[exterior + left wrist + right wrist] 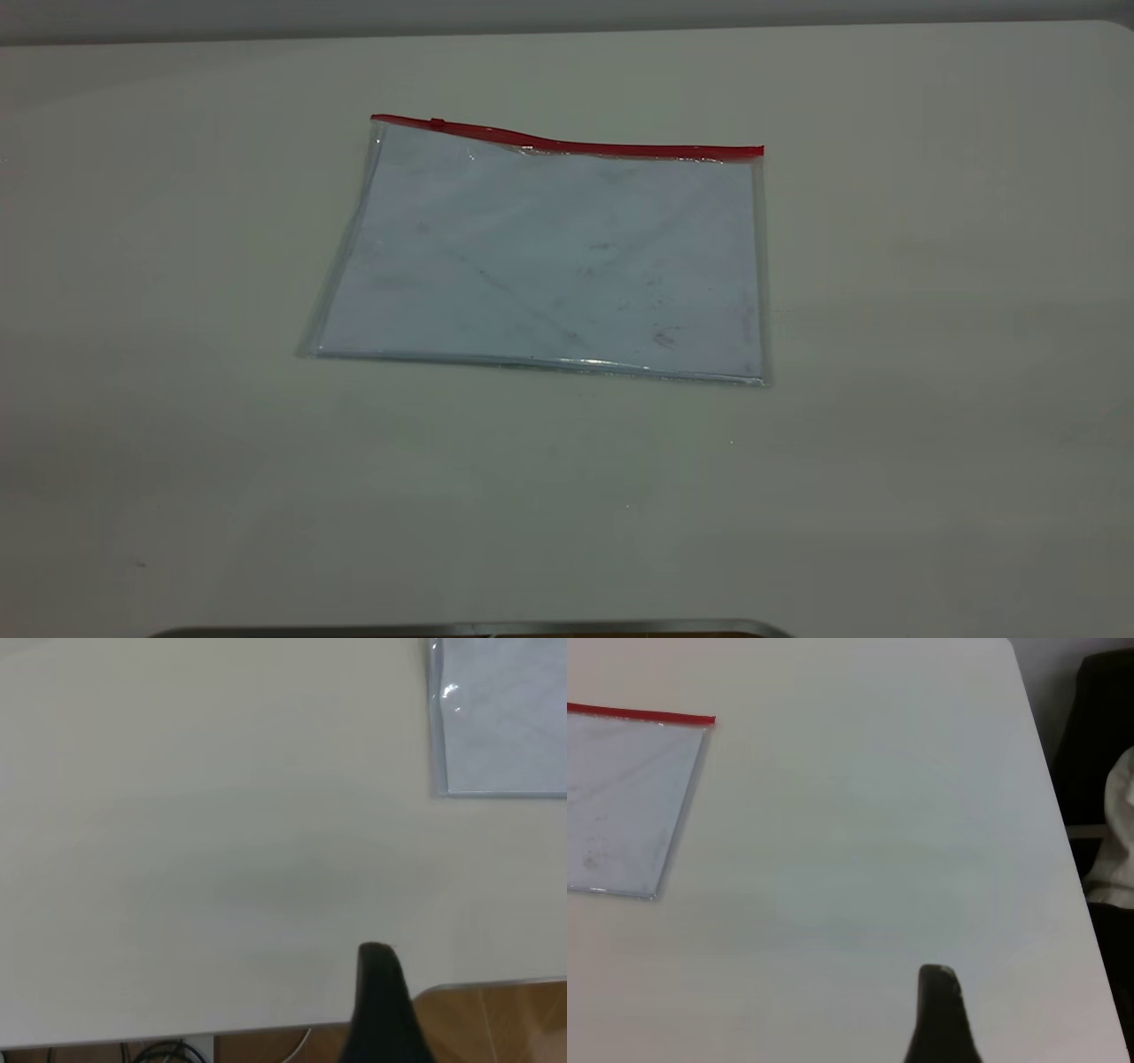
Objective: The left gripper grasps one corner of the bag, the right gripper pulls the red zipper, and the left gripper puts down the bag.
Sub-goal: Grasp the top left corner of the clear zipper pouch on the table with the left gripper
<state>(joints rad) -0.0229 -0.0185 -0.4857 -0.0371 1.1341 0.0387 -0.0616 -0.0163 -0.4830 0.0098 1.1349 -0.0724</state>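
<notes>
Bag [549,257] flat on table [930,399]

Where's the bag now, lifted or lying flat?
Flat: the bag lies on the table, with no gripper touching it.

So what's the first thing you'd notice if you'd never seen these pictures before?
The clear bag with white paper inside lies flat in the middle of the pale table, all alone. Its bright red zipper runs along the far edge, with the tiny slider near the left end. A dark fingertip of each gripper peeks in only in the wrist views.
</notes>
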